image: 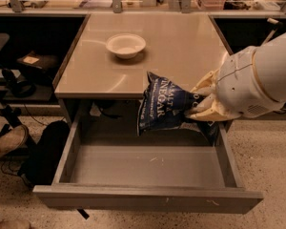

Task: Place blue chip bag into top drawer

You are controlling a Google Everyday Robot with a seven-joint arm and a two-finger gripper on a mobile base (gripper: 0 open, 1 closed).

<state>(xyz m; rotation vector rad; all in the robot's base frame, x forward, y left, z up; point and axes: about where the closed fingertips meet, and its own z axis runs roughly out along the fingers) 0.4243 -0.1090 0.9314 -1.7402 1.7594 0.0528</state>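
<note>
The blue chip bag [165, 105], dark-blue crinkled foil with white lettering, hangs in the air past the front edge of the beige table [181, 51], over the back part of the open top drawer [148, 197]. My gripper [198, 103], with cream fingers on a large white arm coming in from the right, is shut on the bag's right side. The grey drawer is pulled fully out and its floor is bare.
A round off-white bowl [126, 45] sits on the table's left middle. A dark bag [47, 149] and a shoe [7, 142] lie on the speckled floor left of the drawer. Shelving with clutter runs behind the table.
</note>
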